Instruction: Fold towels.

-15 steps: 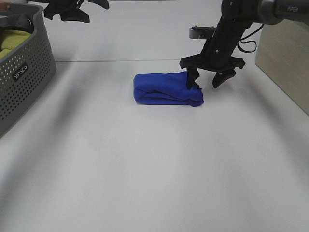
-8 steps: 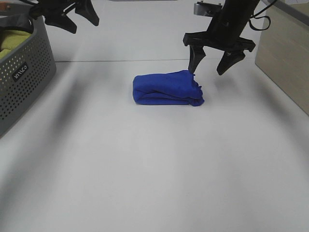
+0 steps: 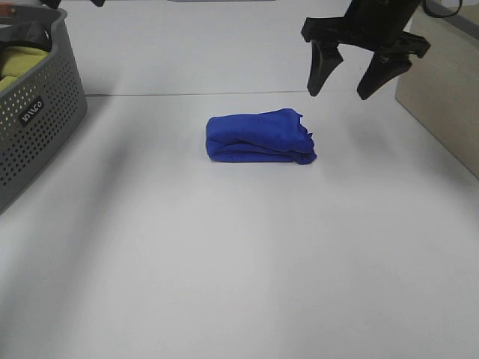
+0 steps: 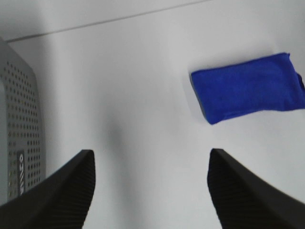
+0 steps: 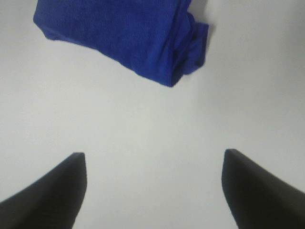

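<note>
A folded blue towel (image 3: 259, 136) lies on the white table (image 3: 224, 254), a little behind its middle. It also shows in the left wrist view (image 4: 247, 87) and in the right wrist view (image 5: 125, 34). My right gripper (image 3: 343, 85) hangs open and empty in the air, up and to the right of the towel; its fingertips (image 5: 52, 186) frame bare table. My left gripper (image 4: 150, 191) is open and empty, high above the table's left side; it is out of the exterior view.
A grey perforated basket (image 3: 30, 112) with a yellow-green cloth (image 3: 16, 63) inside stands at the left edge; its wall shows in the left wrist view (image 4: 19, 129). A beige box (image 3: 441, 97) stands at the right.
My right gripper came away from the towel's right end and rose up and to the right, open. My left gripper rose out of the top left of the exterior view.
</note>
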Controlling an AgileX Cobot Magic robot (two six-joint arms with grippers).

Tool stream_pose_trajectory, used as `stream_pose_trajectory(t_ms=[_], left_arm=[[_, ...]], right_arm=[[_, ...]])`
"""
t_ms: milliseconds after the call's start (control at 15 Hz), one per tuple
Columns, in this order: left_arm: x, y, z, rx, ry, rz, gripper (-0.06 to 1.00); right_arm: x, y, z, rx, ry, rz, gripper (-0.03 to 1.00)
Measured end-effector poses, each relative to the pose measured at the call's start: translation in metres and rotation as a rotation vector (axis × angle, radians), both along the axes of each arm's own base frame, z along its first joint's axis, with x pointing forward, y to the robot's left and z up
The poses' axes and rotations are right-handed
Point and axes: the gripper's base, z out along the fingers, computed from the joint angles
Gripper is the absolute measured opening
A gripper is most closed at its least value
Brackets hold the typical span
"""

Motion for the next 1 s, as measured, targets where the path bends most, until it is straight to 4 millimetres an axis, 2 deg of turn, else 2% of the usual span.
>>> stream_pose_trajectory(t_ms=[267, 400, 467, 600, 800, 867, 1000], left_arm=[[-0.088, 0.017, 0.012, 0.022, 0.089, 0.032, 0.64], [-0.141, 0.026, 0.016, 0.023, 0.095, 0.031, 0.64], [-0.18, 0.033, 0.011, 0.029, 0.11, 0.031, 0.64], [-0.228, 0.042, 0.003, 0.04, 0.093, 0.009, 0.64], [-0.288, 0.053, -0.022, 0.053, 0.032, -0.027, 0.64], [-0.304, 0.056, -0.031, 0.055, 0.004, -0.032, 0.64], [-0.328, 0.06, -0.045, 0.06, -0.044, -0.049, 0.64]], right_arm=[[-0.068, -0.02, 0.027, -0.042, 0.015, 0.017, 0.74], [-0.111, -0.031, 0.033, -0.046, 0.027, 0.02, 0.74], [-0.14, -0.039, 0.037, -0.04, -0.004, 0.014, 0.74], [-0.182, -0.05, 0.03, -0.039, -0.018, 0.008, 0.74], [-0.239, -0.067, 0.018, -0.055, -0.073, 0.005, 0.74], [-0.259, -0.073, 0.013, -0.058, -0.095, 0.004, 0.74], [-0.283, -0.08, 0.005, -0.06, -0.13, 0.005, 0.74]])
